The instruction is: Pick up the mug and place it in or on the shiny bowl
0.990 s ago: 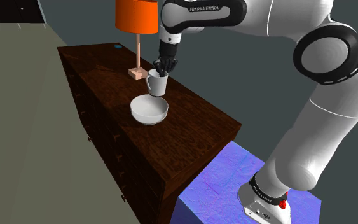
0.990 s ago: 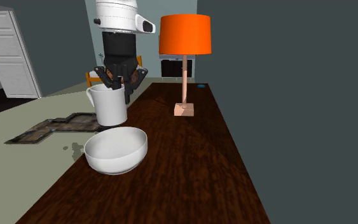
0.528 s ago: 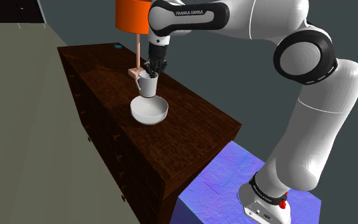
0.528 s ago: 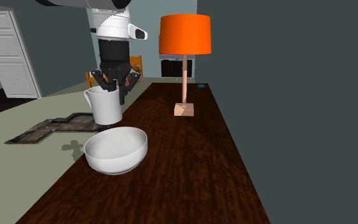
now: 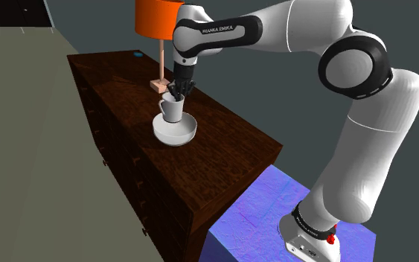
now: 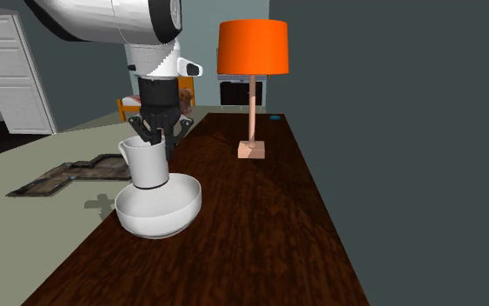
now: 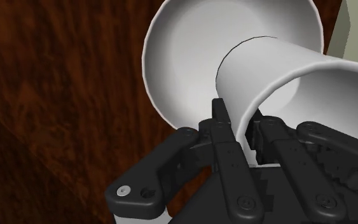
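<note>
Beside bowl point(image 5: 176, 136) and mug point(image 5: 171, 110) — orange lamp point(image 5: 156, 18)

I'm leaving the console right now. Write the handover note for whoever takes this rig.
Gripper: shut on the rim of the white mug, one finger inside, one outside.
Mug: roughly upright, base below the rim of the white bowl on the dark wooden top; contact with the bowl's bottom cannot be told.
Done: mug picked up, brought into the bowl.
Left: seat it, open the fingers, lift clear.
</note>
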You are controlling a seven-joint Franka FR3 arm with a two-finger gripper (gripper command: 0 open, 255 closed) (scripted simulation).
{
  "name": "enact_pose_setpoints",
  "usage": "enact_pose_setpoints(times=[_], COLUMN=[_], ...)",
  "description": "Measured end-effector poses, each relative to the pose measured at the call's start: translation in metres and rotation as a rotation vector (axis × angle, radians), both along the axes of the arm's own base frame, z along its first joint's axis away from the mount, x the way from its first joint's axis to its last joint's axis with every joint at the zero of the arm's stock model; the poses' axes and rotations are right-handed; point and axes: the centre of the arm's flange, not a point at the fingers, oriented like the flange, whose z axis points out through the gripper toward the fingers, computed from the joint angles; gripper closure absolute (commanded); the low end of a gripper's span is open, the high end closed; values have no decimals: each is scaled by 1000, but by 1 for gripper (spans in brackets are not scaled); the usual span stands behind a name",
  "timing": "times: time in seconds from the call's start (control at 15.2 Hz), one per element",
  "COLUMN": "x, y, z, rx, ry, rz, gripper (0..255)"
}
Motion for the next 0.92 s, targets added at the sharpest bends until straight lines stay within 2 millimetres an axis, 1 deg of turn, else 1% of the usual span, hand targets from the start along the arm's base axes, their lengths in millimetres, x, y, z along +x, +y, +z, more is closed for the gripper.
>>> enact_pose_setpoints(times=[0.33, 0.46, 0.73, 0.79, 0.92], x=[1, 1, 0, 0, 0], y=[1, 0, 0, 0, 0], z=[-26, -29, -30, -30, -30], rx=[0, 0, 0, 0, 0], ry=[0, 0, 0, 0, -1], rz=[0, 0, 0, 0, 0], gripper=[255, 255, 255, 0, 0])
